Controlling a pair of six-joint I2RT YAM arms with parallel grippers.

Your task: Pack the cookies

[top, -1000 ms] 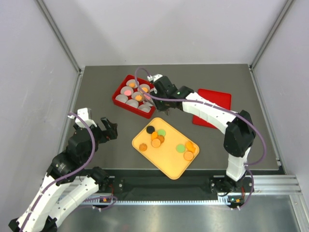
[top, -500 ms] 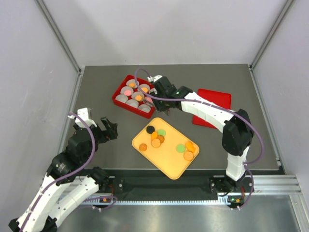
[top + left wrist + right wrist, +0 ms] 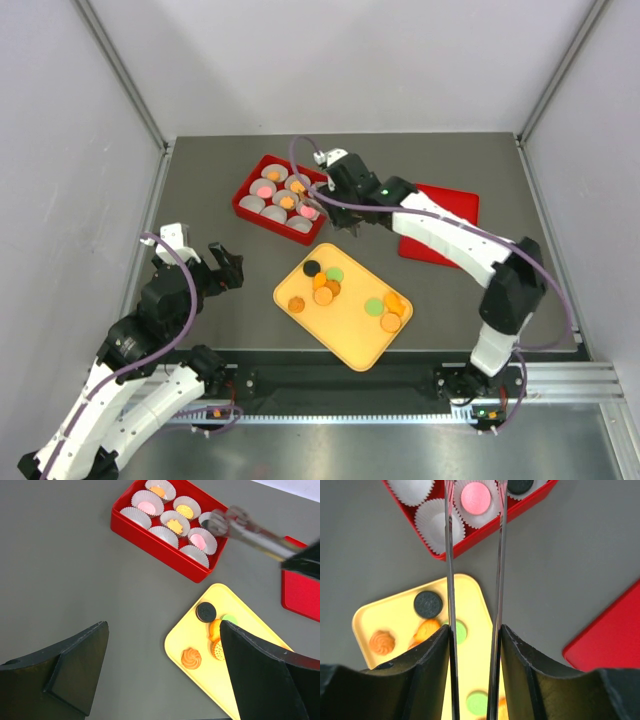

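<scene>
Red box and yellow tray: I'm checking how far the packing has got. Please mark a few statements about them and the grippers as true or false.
1. The left gripper is open and empty. True.
2. The right gripper holds metal tongs. True.
3. Every white paper cup in the red plastic box holds a cookie. False: several are empty.
4. The flat red lid covers the box. False: it lies on the table, apart from the box.
5. A black round cookie lies on the yellow tray. True.
</scene>
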